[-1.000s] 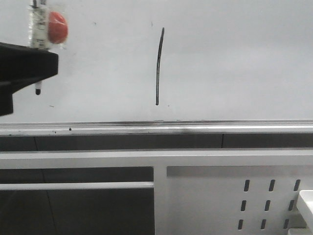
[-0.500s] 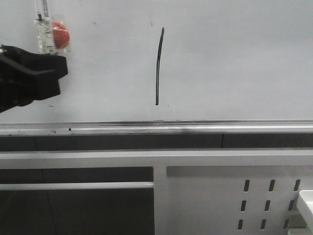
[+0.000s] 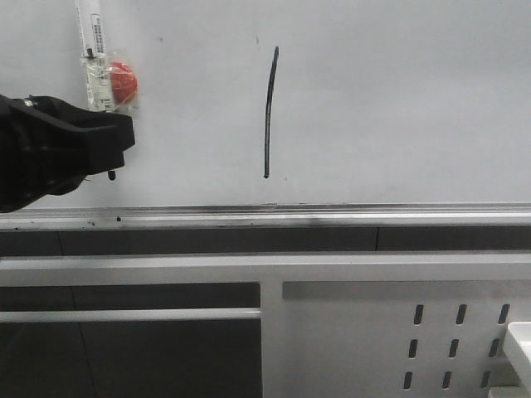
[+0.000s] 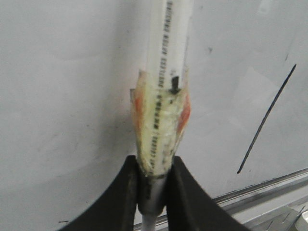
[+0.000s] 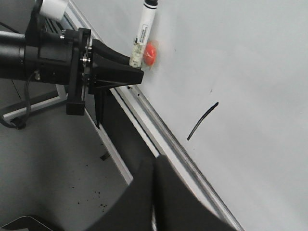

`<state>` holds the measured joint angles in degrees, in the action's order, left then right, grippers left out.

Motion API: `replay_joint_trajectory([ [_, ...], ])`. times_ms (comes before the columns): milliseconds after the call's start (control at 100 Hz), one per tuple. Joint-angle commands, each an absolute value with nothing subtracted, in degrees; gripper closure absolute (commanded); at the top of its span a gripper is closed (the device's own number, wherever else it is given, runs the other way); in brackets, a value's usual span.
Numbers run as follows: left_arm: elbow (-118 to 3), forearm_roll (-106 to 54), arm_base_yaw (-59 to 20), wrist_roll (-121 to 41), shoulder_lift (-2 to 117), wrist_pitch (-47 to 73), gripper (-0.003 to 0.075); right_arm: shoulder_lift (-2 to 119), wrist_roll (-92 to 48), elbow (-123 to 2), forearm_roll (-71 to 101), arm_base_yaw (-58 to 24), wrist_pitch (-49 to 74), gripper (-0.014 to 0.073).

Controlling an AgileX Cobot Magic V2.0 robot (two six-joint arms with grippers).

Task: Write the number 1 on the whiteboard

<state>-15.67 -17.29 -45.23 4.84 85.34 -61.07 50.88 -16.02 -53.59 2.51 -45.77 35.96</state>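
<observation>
Front view: the whiteboard (image 3: 398, 99) already bears the number 1 (image 3: 269, 112) as a thin black stroke near its middle, so the writing step is judged done and only the putting-away of the marker pen (image 3: 98, 70) seems left. The left gripper (image 3: 112, 149) is closed on the pen's lower barrel, well left of the stroke, tip off the writing. The right gripper (image 5: 154, 168) is closed, nothing held.

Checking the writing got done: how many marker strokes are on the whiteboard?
1: the number 1, a thin black stroke mid-whiteboard, right of the marker held by the left gripper.
</observation>
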Motion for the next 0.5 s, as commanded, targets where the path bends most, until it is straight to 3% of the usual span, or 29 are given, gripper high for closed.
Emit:
replay_joint_trajectory([
  [0, -16.7, -17.1, -45.4, 5.1, 84.3, -64.9, 0.074, 50.0, -15.8, -55.3, 2.0, -45.4, 32.3, 0.0663],
  [490, -16.8, -21.6, -45.4, 5.0, 87.9, -64.0, 0.074, 50.0, -15.8, -55.3, 2.0, -45.4, 32.3, 0.0663],
])
